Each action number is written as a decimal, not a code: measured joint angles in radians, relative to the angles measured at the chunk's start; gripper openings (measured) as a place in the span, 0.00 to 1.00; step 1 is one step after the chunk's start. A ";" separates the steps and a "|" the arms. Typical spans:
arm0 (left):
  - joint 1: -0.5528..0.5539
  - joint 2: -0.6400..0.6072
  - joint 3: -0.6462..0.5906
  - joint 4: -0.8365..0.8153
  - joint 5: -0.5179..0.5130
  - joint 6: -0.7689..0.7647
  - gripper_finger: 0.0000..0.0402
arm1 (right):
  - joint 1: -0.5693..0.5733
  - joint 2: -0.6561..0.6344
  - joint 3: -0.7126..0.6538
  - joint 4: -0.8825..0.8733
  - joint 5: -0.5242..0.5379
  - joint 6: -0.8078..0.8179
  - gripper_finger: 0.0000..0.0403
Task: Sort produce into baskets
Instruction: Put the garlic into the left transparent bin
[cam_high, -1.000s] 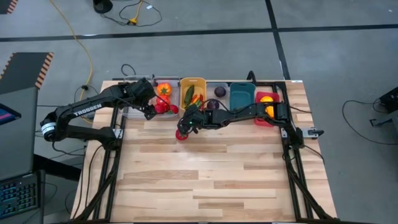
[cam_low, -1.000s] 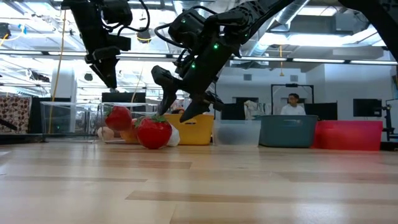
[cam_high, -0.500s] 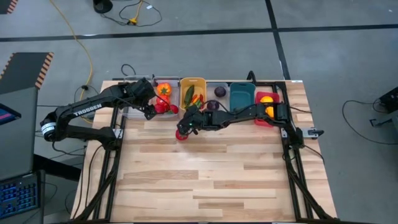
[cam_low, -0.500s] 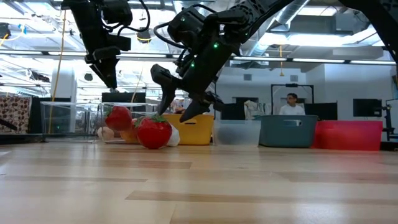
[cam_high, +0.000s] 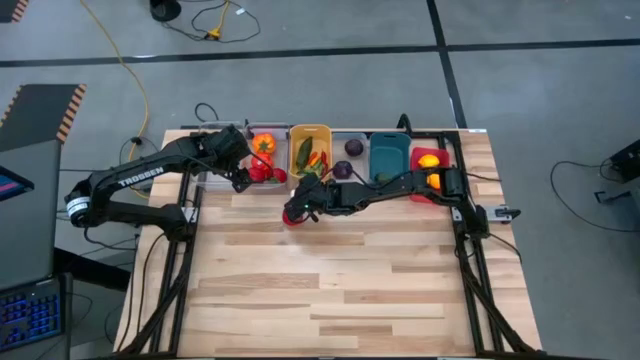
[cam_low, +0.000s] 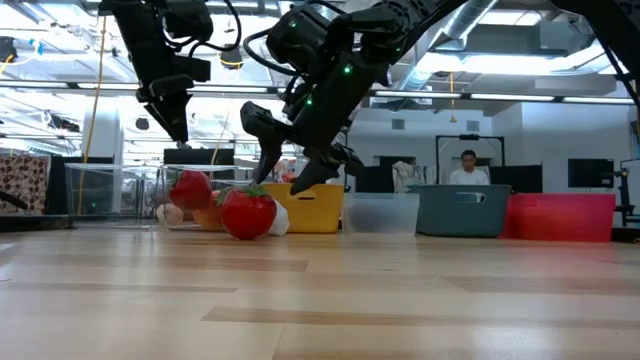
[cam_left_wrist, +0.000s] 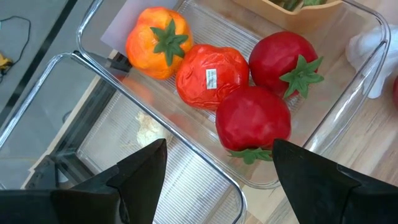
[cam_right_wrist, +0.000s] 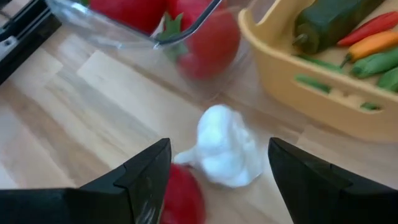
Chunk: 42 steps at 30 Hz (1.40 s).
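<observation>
A red tomato (cam_low: 247, 212) and a white garlic (cam_right_wrist: 225, 152) lie on the wooden table in front of the row of baskets. My right gripper (cam_low: 285, 170) hangs open just above them, slanting down, with the garlic showing between its fingers in the right wrist view. My left gripper (cam_left_wrist: 219, 144) is open and waits above a clear basket (cam_left_wrist: 348, 93) that holds an orange tomato (cam_left_wrist: 157, 40) and three red pieces (cam_left_wrist: 254, 118). The yellow basket (cam_right_wrist: 311, 87) holds green pieces and thin chilies.
The baskets stand in a row along the far edge: clear ones (cam_high: 262, 155), yellow (cam_high: 310, 150), a clear one with purple balls (cam_high: 347, 155), teal (cam_high: 389, 155), and red with citrus (cam_high: 428, 170). Bare wood fills the near half of the table (cam_high: 330, 290). A person sits in the room behind.
</observation>
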 joint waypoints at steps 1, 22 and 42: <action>0.000 0.000 0.000 0.000 0.000 0.000 0.69 | 0.000 0.000 0.000 -0.002 0.014 0.000 0.74; 0.000 0.000 0.000 0.000 -0.002 0.000 0.69 | -0.004 0.100 -0.001 0.100 0.039 0.027 0.74; 0.000 0.001 0.000 0.000 -0.007 0.000 0.69 | -0.025 0.131 0.000 0.132 0.057 0.018 0.60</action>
